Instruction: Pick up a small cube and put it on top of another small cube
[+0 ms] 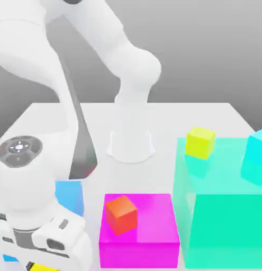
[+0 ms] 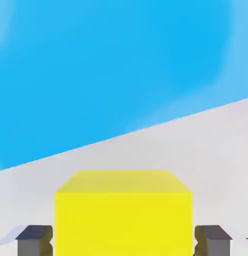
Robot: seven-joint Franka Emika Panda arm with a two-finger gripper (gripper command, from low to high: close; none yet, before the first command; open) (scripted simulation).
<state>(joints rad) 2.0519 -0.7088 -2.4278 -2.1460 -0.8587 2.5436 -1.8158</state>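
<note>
The small warm-yellow cube [image 2: 124, 212] sits between my two dark fingertips [image 2: 34, 241], which press against its two sides. It rests low over the pale table. In the exterior view my gripper [image 1: 42, 263] is at the bottom left corner, pointing down, and a sliver of the yellow cube [image 1: 45, 268] shows under the hand. The small red-orange cube [image 1: 121, 214] stands on top of a magenta block [image 1: 151, 233], to the exterior view's right of my hand and apart from it.
A blue block [image 1: 69, 195] stands close behind my hand and looms ahead in the hand view [image 2: 95, 75]. A large teal block [image 1: 228, 222] at the exterior view's right carries a lime-yellow cube [image 1: 200, 142] and a cyan cube [image 1: 257, 151]. The arm's base [image 1: 131, 144] stands mid-table.
</note>
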